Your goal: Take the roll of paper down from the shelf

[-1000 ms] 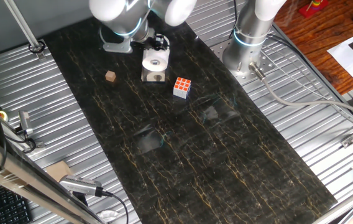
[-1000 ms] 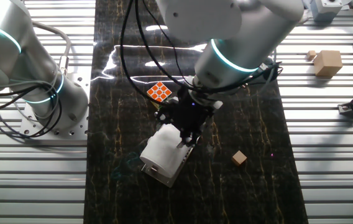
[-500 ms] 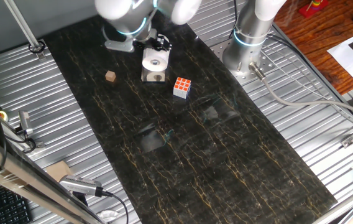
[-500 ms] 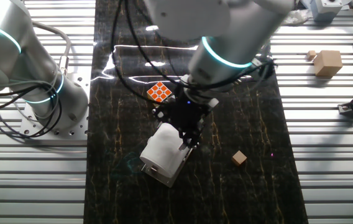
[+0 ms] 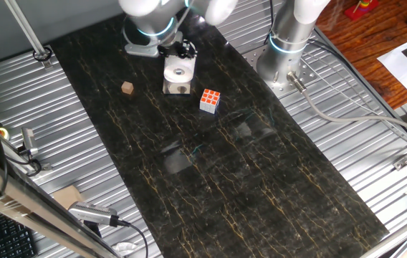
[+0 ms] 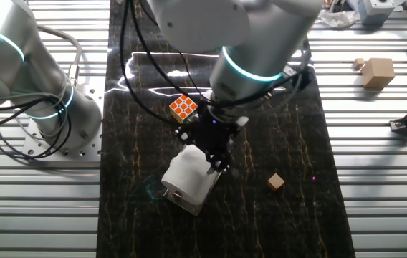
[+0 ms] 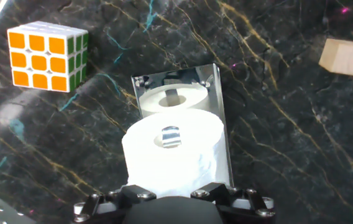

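Note:
The white roll of paper [image 5: 178,69] lies on its side on the small shiny shelf [image 5: 177,88], which mirrors the round hole in the roll's end. In the other fixed view the roll [image 6: 188,172] covers most of the shelf [image 6: 186,203]. My gripper [image 6: 214,166] hangs right at the roll's far edge, and its black body [image 5: 183,50] sits just behind the roll. In the hand view the roll [image 7: 171,158] lies directly below, with a metal pin in its core and a shiny plate [image 7: 220,106] behind it. My fingertips are visible at the bottom of the hand view.
A colourful puzzle cube [image 5: 210,100] stands close to the shelf's right, but to its left in the hand view [image 7: 47,55]. A tiny brown wooden cube [image 5: 127,87] lies to the left. A second arm's base [image 5: 282,61] stands at the mat's far right edge.
The arm's upper body has shifted slightly while the gripper stays by the roll. The roll and the shelf have not moved.

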Robot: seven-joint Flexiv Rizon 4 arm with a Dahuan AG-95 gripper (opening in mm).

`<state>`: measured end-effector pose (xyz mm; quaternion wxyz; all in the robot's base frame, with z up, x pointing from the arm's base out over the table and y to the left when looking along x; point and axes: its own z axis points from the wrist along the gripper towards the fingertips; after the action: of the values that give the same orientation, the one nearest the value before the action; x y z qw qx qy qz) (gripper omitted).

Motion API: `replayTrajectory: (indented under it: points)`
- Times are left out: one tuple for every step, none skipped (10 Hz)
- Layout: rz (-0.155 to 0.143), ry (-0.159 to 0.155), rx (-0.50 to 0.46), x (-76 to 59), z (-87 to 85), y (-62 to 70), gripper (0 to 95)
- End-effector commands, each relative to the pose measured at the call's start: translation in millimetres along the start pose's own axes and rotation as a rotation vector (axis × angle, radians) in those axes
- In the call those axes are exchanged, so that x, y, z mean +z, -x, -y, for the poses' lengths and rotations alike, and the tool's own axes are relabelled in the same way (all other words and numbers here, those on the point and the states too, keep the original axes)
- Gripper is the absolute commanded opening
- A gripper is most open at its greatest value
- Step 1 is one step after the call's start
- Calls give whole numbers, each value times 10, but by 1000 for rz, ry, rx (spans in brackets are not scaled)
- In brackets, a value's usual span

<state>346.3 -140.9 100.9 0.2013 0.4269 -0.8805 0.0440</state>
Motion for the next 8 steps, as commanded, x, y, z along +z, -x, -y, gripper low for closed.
replayTrajectory:
  points:
    - [13, 5, 0, 31, 21, 7, 570]
    - [16, 8, 0, 33, 21, 9, 760]
    - [18, 10, 4, 33, 21, 10, 570]
    - [19, 9, 10, 33, 21, 10, 570]
    - [20, 8, 20, 33, 21, 10, 380]
    - [19, 8, 30, 34, 21, 12, 190]
    - [18, 8, 40, 34, 21, 14, 0]
    - [17, 10, 46, 34, 21, 14, 0]
